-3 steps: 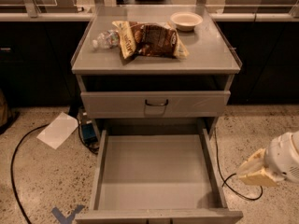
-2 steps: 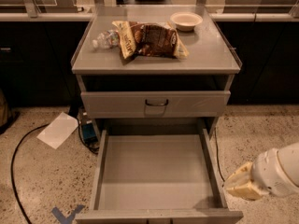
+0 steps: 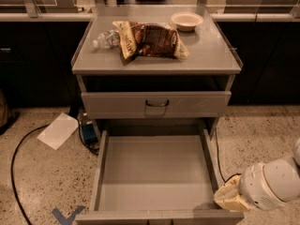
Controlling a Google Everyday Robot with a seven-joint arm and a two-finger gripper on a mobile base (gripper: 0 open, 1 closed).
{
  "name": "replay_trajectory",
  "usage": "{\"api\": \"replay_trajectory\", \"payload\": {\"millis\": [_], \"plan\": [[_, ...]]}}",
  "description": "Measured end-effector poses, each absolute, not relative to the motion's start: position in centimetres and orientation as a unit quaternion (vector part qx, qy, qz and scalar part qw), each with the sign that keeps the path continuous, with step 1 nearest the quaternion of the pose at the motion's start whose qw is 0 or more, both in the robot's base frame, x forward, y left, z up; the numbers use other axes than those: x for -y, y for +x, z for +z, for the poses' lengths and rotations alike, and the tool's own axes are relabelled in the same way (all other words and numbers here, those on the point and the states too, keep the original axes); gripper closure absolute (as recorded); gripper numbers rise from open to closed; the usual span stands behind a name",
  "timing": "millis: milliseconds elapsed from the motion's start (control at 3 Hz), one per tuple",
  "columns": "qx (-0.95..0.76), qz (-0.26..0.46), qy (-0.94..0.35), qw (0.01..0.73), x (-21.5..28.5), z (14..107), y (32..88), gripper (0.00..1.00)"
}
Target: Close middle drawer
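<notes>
The middle drawer [image 3: 154, 168] is pulled far out of the grey cabinet. Its long grey tray is empty and its low front panel [image 3: 159, 217] lies at the bottom edge of the view. My gripper [image 3: 228, 199], cream-coloured on a white wrist, is low at the right. It is right beside the drawer's front right corner, outside the tray, and I cannot tell if it touches the drawer. The drawer above [image 3: 157, 104], with a dark loop handle, is shut.
The cabinet top [image 3: 206, 55] carries a brown snack bag [image 3: 150, 39], a plastic bottle [image 3: 105, 39] and a white bowl [image 3: 186, 20]. On the floor at the left lie a white sheet [image 3: 58, 130], a black cable [image 3: 18, 149] and a blue tape mark [image 3: 65, 215]. Dark counters stand behind.
My gripper has moved left and down, from out at the right to beside the open drawer's front right corner. The drawer has not moved.
</notes>
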State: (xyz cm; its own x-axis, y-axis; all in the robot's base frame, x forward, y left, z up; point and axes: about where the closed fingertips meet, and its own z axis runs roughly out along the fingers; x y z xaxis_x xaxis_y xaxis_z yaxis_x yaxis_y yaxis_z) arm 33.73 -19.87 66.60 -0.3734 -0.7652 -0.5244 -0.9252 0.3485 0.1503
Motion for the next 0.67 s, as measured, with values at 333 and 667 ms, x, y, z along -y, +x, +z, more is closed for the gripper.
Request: {"api": "replay_trajectory", "payload": {"millis": [333,667], "plan": [[-0.795,0.233,-0.527,0.189,19.6,65.0,33.3,1.0],[-0.794,0.243,-0.523,0.19,19.2,60.8,32.5,1.0]]}}
